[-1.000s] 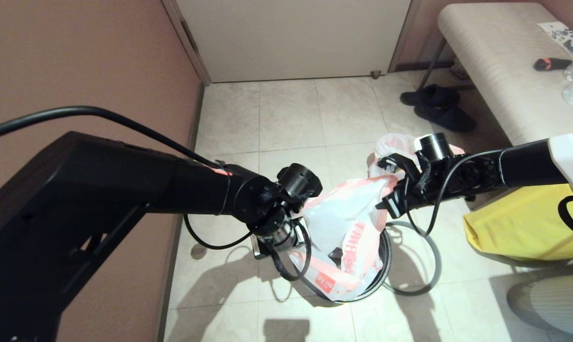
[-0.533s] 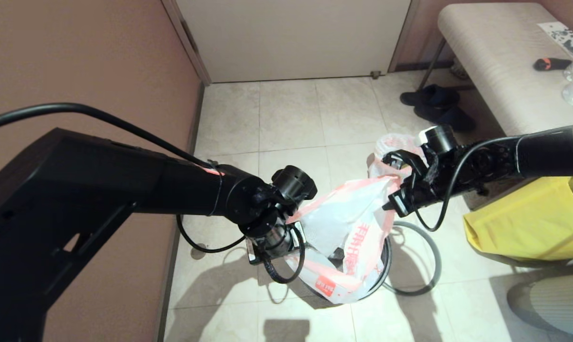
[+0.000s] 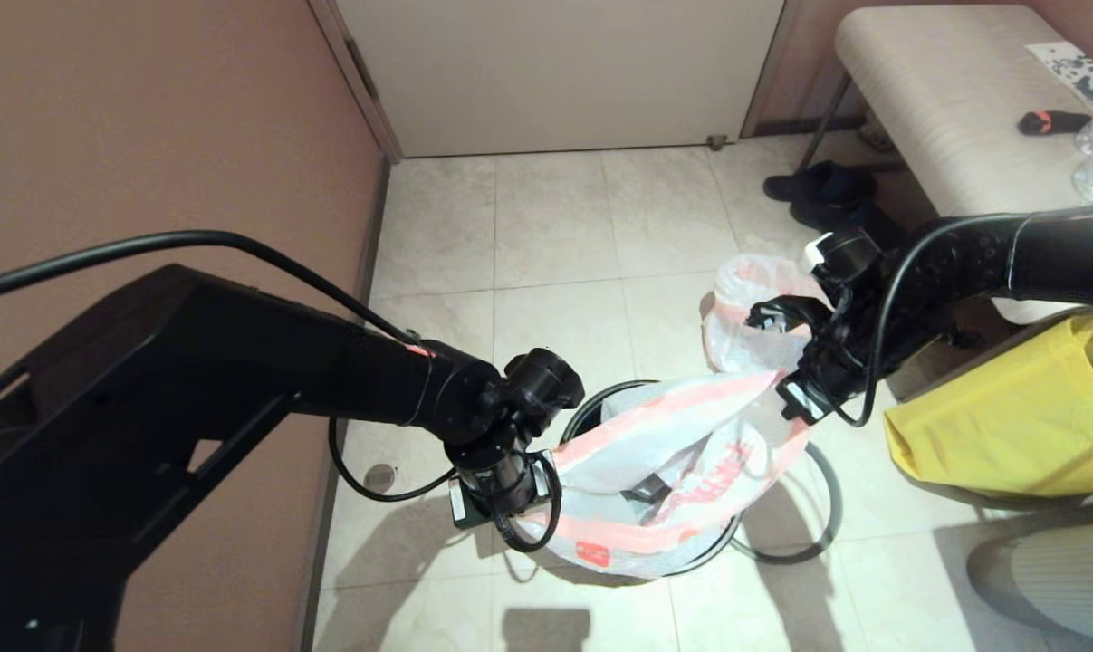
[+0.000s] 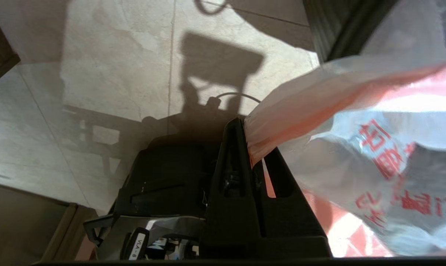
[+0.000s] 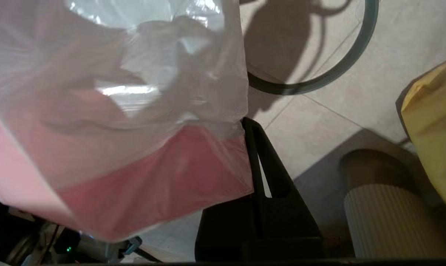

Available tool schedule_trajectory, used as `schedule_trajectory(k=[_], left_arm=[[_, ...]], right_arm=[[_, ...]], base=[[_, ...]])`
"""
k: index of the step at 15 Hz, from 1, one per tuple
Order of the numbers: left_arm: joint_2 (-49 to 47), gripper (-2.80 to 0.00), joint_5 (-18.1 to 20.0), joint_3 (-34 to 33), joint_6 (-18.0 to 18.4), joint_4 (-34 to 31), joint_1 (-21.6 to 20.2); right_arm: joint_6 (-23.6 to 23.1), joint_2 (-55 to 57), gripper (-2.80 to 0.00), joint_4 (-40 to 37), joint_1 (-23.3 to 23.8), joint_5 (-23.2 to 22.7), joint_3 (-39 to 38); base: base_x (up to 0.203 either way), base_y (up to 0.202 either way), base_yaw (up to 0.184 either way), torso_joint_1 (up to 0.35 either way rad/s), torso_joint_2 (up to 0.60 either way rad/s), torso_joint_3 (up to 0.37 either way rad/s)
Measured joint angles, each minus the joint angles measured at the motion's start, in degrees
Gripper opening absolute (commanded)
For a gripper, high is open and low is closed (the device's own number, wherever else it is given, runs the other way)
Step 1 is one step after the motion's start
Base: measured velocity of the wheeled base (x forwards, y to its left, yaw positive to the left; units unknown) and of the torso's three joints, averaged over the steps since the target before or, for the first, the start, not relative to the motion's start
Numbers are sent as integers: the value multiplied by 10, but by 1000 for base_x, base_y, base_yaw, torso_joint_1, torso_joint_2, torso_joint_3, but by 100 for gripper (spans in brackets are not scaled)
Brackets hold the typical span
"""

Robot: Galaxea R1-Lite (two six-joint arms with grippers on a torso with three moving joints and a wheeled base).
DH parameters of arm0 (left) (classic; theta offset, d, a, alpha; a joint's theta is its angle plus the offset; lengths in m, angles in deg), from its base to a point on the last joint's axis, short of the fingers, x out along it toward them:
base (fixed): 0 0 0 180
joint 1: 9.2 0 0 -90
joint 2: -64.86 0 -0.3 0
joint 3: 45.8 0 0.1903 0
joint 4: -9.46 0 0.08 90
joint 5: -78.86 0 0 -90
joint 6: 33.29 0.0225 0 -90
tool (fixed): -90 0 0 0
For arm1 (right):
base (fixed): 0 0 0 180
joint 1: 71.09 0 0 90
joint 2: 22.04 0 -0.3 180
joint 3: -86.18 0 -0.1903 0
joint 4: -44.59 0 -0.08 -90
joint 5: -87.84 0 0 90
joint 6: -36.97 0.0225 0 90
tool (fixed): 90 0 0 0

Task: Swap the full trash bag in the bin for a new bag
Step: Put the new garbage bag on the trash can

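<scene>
**New bag stretched over the bin between both claws**

The new bag (image 3: 664, 462), thin white plastic with a pink-red rim band and red print, hangs spread over the mouth of the bin (image 3: 600, 407), its lower part sagging down inside. The bin is a round black wastebasket standing on the tiled floor (image 3: 555, 235), and only parts of its rim show around the plastic. The bag's mouth is pulled out into a long band that runs from low on the left up to the right.

The left gripper (image 3: 510, 507) is at the bin's left edge, low down, and is closed on the rim band of the bag; in the left wrist view the pink edge (image 4: 267, 144) is pinched between the two black fingers (image 4: 232, 162). The right gripper (image 3: 804, 398) is higher, above the bin's right side, and is closed on the other end of the rim band; the right wrist view shows the pink band (image 5: 163, 184) bunched against its black finger (image 5: 267, 170).

Just behind the right gripper, on the floor, sits the full trash bag (image 3: 745, 308), lumpy and pale, partly hidden by the arm. A grey ring (image 3: 818, 525) lies flat on the tiles just right of the bin, its left part hidden under the bag. Further right is a yellow bag (image 3: 1008, 426), and beyond it a pale bench (image 3: 944, 118) with dark slippers (image 3: 836, 204) on the floor beside it. A white door (image 3: 555, 72) closes the far end, and a brown wall (image 3: 148, 127) runs along the left.
</scene>
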Motion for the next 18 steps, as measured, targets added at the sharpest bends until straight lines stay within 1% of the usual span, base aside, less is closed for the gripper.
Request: schedule_trajectory(k=[1, 4, 7, 8, 9, 10, 12, 14, 16, 18], left_arm=[[-6, -280, -2, 1, 0, 5, -4], [-17, -280, -5, 3, 3, 40, -14], [-18, -280, -10, -6, 3, 43, -4], [-18, -280, -13, -6, 3, 44, -5], [-17, -280, -14, -1, 4, 46, -12], [-15, -280, -14, 9, 5, 48, -19], [-13, -280, -14, 15, 6, 47, -21], [-7, -280, -13, -5, 6, 48, -13], [1, -280, -12, -31, 5, 50, -11], [2, -280, -12, -61, 5, 68, -15]], right_arm=[[-5, 10, -280, -2, 1, 9, 0], [-13, 48, -280, -10, 3, 11, 12], [-24, 70, -280, -46, 2, 12, 17], [-26, 77, -280, -47, 0, 12, 18], [-26, 85, -280, -43, -1, 6, 23], [-26, 90, -280, -40, -1, -12, 29], [-31, 94, -280, -40, 5, -59, 30], [-41, 96, -280, -41, 13, -64, 20], [-48, 99, -280, -41, 15, -48, 11], [-52, 107, -280, -41, 16, -36, 8]], base=[[0, 0, 0, 0, 0, 0], [0, 0, 0, 0, 0, 0], [0, 0, 0, 0, 0, 0], [0, 0, 0, 0, 0, 0], [0, 0, 0, 0, 0, 0], [0, 0, 0, 0, 0, 0], [0, 0, 0, 0, 0, 0], [0, 0, 0, 0, 0, 0], [0, 0, 0, 0, 0, 0], [0, 0, 0, 0, 0, 0]])
